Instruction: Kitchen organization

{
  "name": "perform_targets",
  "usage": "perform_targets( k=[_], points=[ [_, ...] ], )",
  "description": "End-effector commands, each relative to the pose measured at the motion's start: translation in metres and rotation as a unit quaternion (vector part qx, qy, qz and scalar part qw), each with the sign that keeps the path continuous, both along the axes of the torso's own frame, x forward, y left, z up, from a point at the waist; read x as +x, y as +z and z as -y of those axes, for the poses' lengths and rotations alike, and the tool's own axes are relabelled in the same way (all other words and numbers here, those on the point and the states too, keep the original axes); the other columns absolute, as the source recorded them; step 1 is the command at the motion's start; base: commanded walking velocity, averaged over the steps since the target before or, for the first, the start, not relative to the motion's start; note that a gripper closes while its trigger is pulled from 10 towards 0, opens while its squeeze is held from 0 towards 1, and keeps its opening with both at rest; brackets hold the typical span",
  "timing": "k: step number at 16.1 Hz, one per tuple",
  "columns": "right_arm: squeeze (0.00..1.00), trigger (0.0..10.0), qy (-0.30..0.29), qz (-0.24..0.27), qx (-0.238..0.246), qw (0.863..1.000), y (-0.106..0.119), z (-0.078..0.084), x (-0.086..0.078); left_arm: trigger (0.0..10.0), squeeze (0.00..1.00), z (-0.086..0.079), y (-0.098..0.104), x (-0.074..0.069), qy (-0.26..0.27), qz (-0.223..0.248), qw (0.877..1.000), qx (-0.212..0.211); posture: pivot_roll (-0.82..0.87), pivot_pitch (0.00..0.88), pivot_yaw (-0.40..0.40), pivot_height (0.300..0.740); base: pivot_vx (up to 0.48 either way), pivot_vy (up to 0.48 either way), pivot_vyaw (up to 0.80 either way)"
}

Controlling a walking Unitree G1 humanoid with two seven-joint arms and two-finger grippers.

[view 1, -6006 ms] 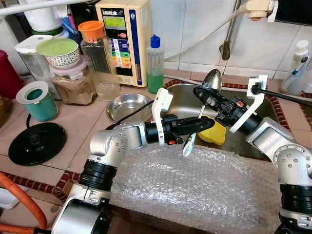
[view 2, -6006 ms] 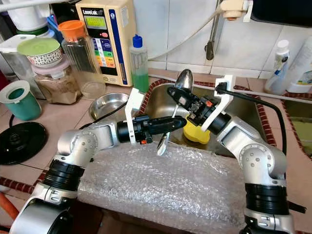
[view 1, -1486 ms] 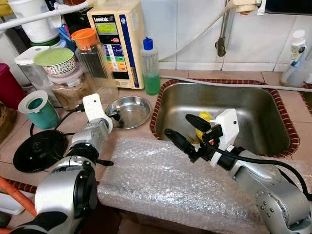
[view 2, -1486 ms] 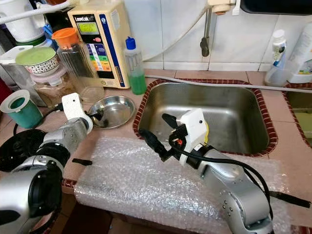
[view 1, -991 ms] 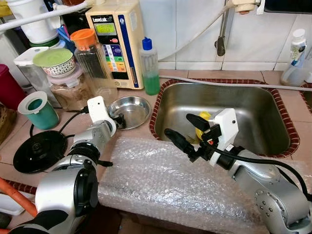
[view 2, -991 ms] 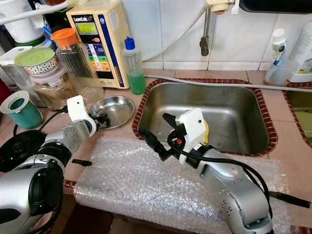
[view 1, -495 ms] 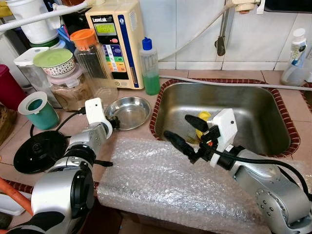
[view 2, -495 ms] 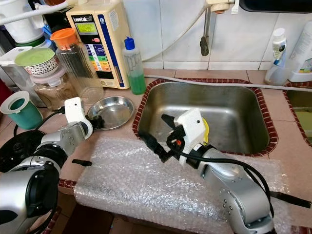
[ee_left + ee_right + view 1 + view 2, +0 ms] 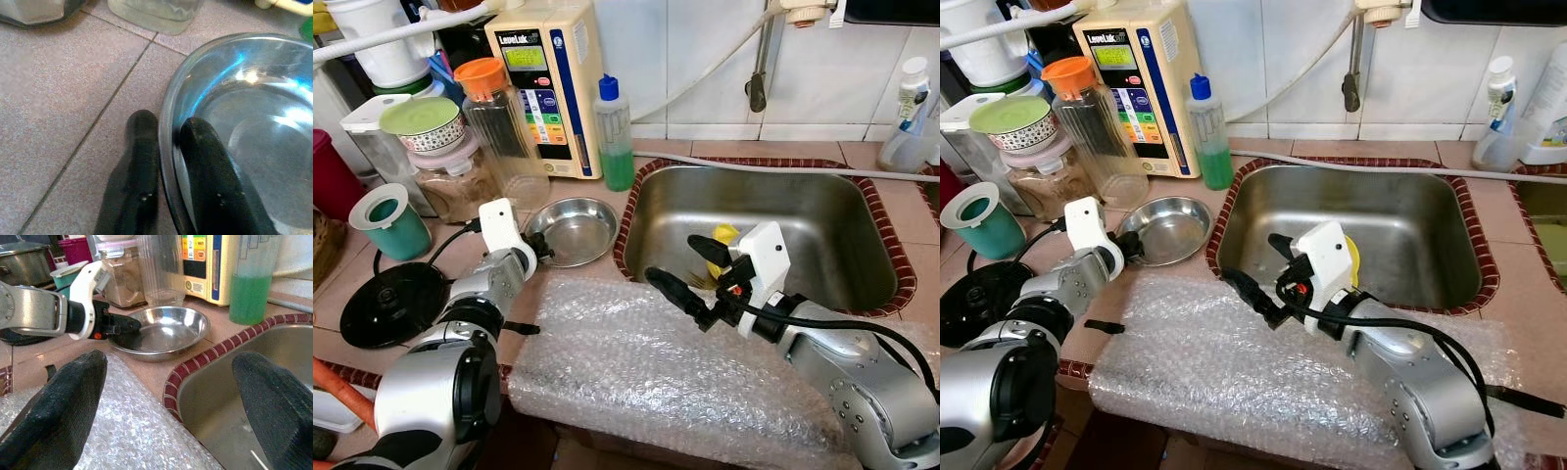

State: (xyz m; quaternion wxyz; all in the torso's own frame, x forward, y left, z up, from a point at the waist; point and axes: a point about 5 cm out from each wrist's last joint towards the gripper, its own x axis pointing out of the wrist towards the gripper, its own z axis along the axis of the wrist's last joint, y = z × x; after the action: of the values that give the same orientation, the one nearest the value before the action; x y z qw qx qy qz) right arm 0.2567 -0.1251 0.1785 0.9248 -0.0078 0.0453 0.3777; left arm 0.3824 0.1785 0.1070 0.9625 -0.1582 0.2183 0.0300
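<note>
A shallow steel bowl (image 9: 576, 229) sits on the tiled counter left of the sink (image 9: 822, 220). My left gripper (image 9: 541, 251) is at the bowl's near-left rim. In the left wrist view one black finger (image 9: 142, 181) lies outside the rim of the bowl (image 9: 254, 127) and the other inside, pinching it. My right gripper (image 9: 690, 266) hovers open and holds nothing over the sink's front-left corner, above the bubble wrap's edge. Between its spread fingers (image 9: 58, 411) the right wrist view shows the bowl (image 9: 164, 330).
A sheet of bubble wrap (image 9: 685, 362) covers the front counter. A yellow bowl lies in the sink. Behind the bowl stand a green soap bottle (image 9: 615, 137), a water purifier (image 9: 543, 83) and jars (image 9: 499, 122). A teal cup (image 9: 386, 220) and a black lid (image 9: 391, 304) sit at the left.
Six seconds ago both grippers were at a single spoon over the sink; now neither is. Over the last second my left wrist shifted slightly at the bowl's rim. The right gripper stayed nearly still.
</note>
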Motion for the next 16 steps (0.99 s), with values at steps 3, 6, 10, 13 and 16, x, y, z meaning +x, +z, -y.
perform_targets(
  k=[3, 6, 10, 13, 16],
  points=[
    [0.00, 10.0, -0.021, 0.002, -0.004, 1.000, 0.001, 0.006, 0.007, 0.0, 0.00, -0.016, 0.012, 0.003, 0.029, 0.058, 0.998, 0.002, -0.07, 0.000, 0.146, 0.740, 0.000, 0.000, 0.00],
    [0.00, 10.0, -0.036, 0.002, -0.003, 0.999, 0.002, 0.011, 0.011, 0.0, 0.00, -0.015, 0.019, 0.005, 0.032, 0.099, 0.995, -0.001, -0.07, 0.000, 0.132, 0.740, 0.000, 0.000, 0.00],
    [0.00, 10.0, -0.070, 0.003, 0.010, 0.997, 0.003, 0.018, 0.021, 0.0, 0.00, -0.008, 0.032, 0.007, 0.006, 0.163, 0.986, 0.023, -0.06, 0.000, 0.124, 0.740, 0.000, 0.000, 0.00],
    [0.00, 10.0, -0.116, 0.009, 0.024, 0.993, 0.006, 0.028, 0.031, 0.0, 0.00, -0.002, 0.048, 0.011, 0.003, 0.210, 0.978, -0.008, -0.05, 0.000, 0.121, 0.740, 0.000, 0.000, 0.00],
    [0.00, 10.0, -0.187, 0.023, 0.050, 0.981, 0.014, 0.045, 0.045, 0.0, 0.00, 0.012, 0.066, 0.014, -0.038, 0.267, 0.963, -0.011, -0.05, 0.000, 0.118, 0.740, 0.000, 0.000, 0.00]
  ],
)
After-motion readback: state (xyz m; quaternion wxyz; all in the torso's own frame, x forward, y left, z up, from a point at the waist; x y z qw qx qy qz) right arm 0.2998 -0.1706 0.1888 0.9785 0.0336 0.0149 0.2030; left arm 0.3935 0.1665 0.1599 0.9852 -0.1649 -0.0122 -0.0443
